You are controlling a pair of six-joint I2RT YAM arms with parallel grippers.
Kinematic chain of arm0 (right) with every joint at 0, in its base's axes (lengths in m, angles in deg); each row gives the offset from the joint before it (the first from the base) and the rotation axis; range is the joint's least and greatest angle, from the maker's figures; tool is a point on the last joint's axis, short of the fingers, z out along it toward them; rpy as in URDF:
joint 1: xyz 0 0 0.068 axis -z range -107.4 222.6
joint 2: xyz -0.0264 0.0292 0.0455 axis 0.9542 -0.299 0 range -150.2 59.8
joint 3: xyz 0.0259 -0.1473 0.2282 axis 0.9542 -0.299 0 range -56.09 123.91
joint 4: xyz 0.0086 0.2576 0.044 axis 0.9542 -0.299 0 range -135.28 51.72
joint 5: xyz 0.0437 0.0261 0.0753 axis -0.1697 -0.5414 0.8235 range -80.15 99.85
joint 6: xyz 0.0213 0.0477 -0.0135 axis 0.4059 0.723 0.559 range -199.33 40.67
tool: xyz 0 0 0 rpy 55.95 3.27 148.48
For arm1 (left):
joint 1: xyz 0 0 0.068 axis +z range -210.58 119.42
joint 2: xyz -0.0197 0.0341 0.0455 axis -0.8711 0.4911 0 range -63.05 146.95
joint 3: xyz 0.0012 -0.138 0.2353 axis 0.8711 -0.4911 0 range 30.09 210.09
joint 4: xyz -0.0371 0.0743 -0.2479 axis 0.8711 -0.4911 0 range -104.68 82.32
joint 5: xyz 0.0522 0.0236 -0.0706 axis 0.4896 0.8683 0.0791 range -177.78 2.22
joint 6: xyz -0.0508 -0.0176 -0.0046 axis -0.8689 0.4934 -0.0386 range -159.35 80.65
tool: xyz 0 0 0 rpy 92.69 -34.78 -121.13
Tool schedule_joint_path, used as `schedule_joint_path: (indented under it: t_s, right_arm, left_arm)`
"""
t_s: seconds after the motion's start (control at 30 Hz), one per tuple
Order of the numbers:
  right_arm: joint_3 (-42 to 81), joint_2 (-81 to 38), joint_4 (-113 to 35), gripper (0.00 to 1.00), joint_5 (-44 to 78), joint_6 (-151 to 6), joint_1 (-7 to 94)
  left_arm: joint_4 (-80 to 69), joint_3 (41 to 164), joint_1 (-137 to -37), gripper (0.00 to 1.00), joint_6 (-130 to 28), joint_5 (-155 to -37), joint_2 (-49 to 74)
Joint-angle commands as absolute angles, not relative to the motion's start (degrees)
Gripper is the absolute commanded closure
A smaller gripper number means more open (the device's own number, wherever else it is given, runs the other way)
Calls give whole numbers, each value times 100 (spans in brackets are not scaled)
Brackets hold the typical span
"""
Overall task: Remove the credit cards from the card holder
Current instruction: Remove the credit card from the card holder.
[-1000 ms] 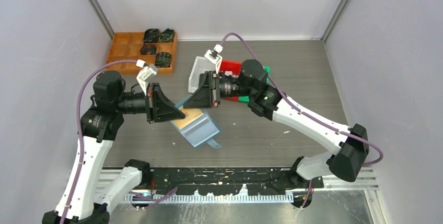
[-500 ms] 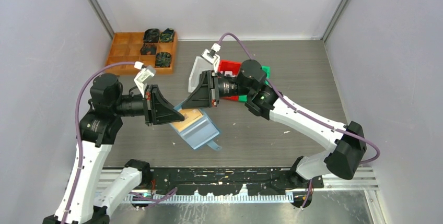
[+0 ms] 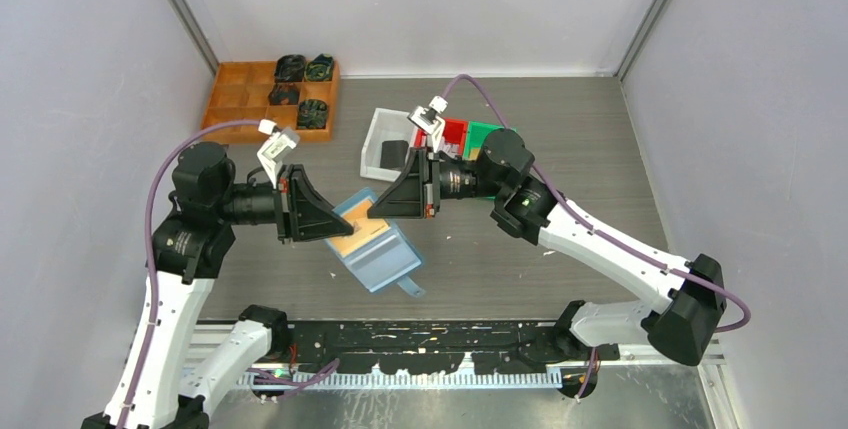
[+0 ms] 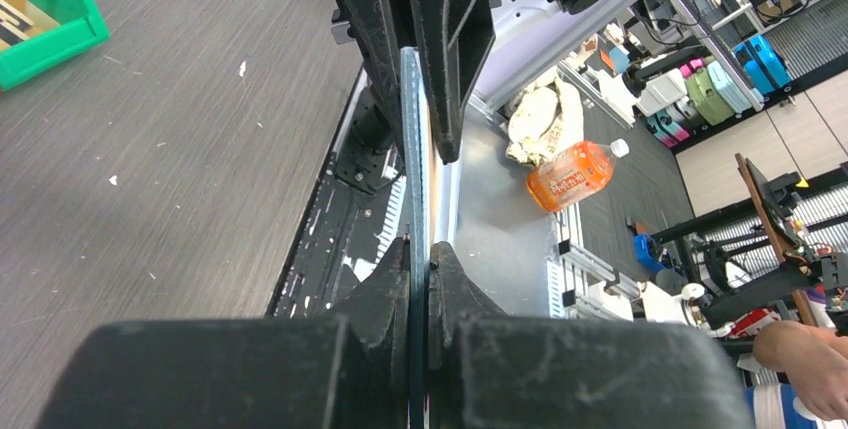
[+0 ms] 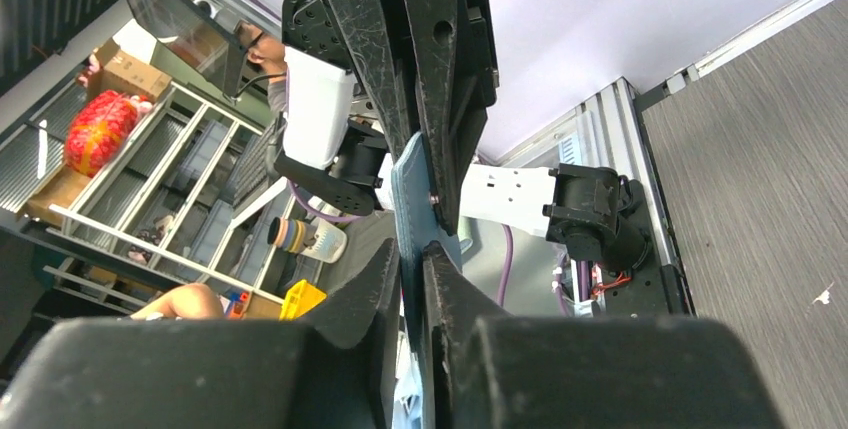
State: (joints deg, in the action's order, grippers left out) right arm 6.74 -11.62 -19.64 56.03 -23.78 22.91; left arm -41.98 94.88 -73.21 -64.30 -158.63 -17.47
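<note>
The slate-blue card holder hangs open between my two grippers above the table, its small tab at the lower right. A tan-orange credit card shows in its upper left part. My left gripper is shut on the holder's left edge. In the left wrist view a thin blue edge sits in the jaws, with the tan card beside it. My right gripper is closing on the holder's upper flap. In the right wrist view blue material fills the jaws.
A wooden compartment tray with dark objects stands at the back left. A white bin with a dark item, a red bin and a green bin stand behind the right gripper. The green bin also shows in the left wrist view.
My right arm has drawn back to the right and toward the near edge, uncovering the white bin. The holder has shifted slightly toward the near edge. My left gripper has stayed shut; my right gripper, slightly open before, is closing.
</note>
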Motion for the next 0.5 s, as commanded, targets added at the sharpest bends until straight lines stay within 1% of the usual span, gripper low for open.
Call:
schedule_joint_path:
  t_s: [0.0,0.03,0.07,0.13,0.17,0.2,0.27,0.33,0.37,0.47]
  right_arm:
    - [643,-888,-1645,92,5798,-2355,2268]
    - [667,-897,-1618,98,5820,-2329,2268]
    - [718,-919,-1600,99,5882,-2315,2268]
    - [903,-998,-1654,99,6065,-2341,2273]
    - [1063,-1052,-1874,99,6138,-2453,2268]
    - [1259,-1112,-2228,99,6184,-2657,2268]
    - [1638,-1217,-3043,99,6266,-3163,2239]
    - [1925,-1303,-3727,99,6325,-3662,2212]
    - [2035,-1339,-3984,99,6372,-3793,2208]
    - [2267,-1466,-4424,99,6457,-4059,2190]
  left_arm:
    - [-3789,9543,-7289,99,-6566,-15722,-1748]
    - [-3774,9532,-7289,96,-6582,-15711,-1742]
    - [-3769,9516,-7289,86,-6596,-15725,-1735]
    - [-3777,9474,-7289,59,-6644,-15839,-1717]
    - [-3782,9431,-7289,53,-6652,-15903,-1711]
    - [-3776,9391,-7289,50,-6659,-15963,-1716]
    - [-3763,9348,-7290,49,-6651,-16057,-1719]
    - [-3769,9349,-7289,52,-6654,-16179,-1697]
    - [-3768,9361,-7289,54,-6655,-16260,-1685]
    - [-3790,9370,-7289,66,-6660,-16511,-1608]
